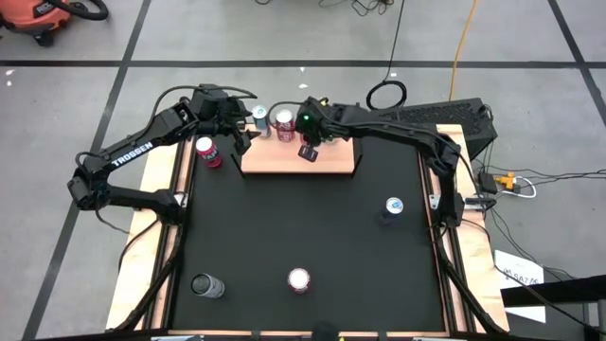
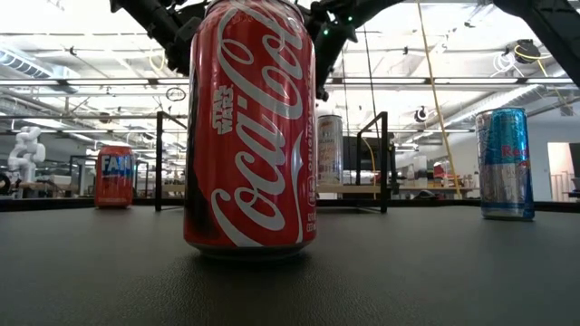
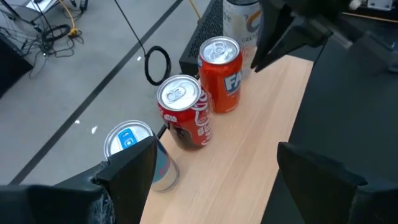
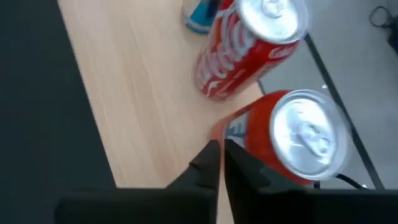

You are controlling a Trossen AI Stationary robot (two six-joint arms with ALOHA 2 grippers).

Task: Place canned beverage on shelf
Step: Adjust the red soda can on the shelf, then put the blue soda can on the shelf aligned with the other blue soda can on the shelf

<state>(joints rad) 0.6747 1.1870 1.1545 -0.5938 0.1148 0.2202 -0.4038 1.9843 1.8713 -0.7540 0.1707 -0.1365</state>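
Observation:
The shelf [image 1: 327, 163] is a light-wood board with black rods at the table's far edge. Along its far side stand a teal can [image 3: 134, 146], a red cola can [image 3: 183, 112], an orange soda can [image 3: 221, 78] and a white can [image 3: 239, 18], each upright on its base. My left gripper [image 1: 241, 137] is open and empty above the shelf's left end; the teal can is just beyond one finger [image 3: 130, 171]. My right gripper [image 4: 219, 163] is shut above the board, close beside the orange can [image 4: 292, 140]. My right gripper's shut fingertips [image 4: 236, 165] point down at the board right beside the orange can's side wall [image 4: 249, 140]. I cannot tell whether they touch it. The can stands upright on the shelf.
On the black table stand a second orange can [image 1: 207, 152] left of the shelf, a blue can [image 1: 394, 206] at the right, a red cola can [image 1: 299, 280] near the front edge and a dark can [image 1: 206, 285] at the front left. The shelf's near half [image 3: 261, 137] is bare.

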